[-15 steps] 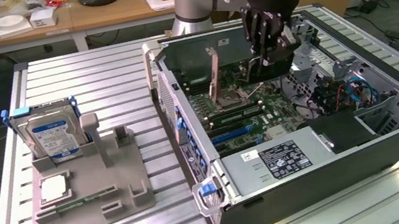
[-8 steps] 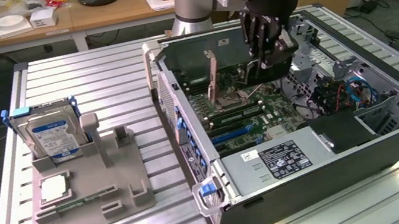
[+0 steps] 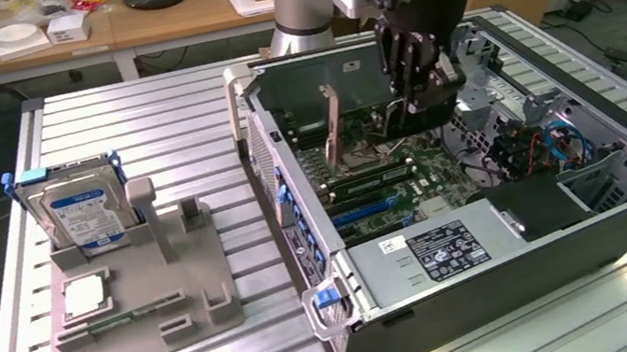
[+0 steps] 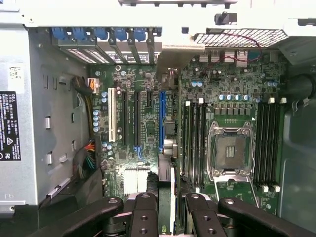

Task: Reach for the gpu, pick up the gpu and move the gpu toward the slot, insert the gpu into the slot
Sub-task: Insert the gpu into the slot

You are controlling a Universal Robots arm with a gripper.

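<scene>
We see the gripper (image 4: 170, 219) inside the open computer case (image 3: 530, 265), which stands on the bench (image 3: 130, 129) toward the exterior view's right edge. Its fingers (image 4: 143, 217) are narrow and seem to clamp the gpu (image 4: 165, 187), a thin card seen edge-on between them. The card hangs above the motherboard (image 4: 148, 79), roughly in line with the long blue slot (image 4: 162, 121), but it is not seated, because the whole length of the slot is open to view.

We judge the main risk to be misalignment. If the card's edge comes down beside the slot, it can press on the small parts around it or enter the black strip (image 4: 136, 118) just beside. A tilted card can jam at one end. The grip sits on a thin edge, so pressing down may let the card slip between the fingers. The memory strips (image 4: 195, 138) and the processor socket (image 4: 231, 150) lie near, and a sideways drift could strike them.
</scene>
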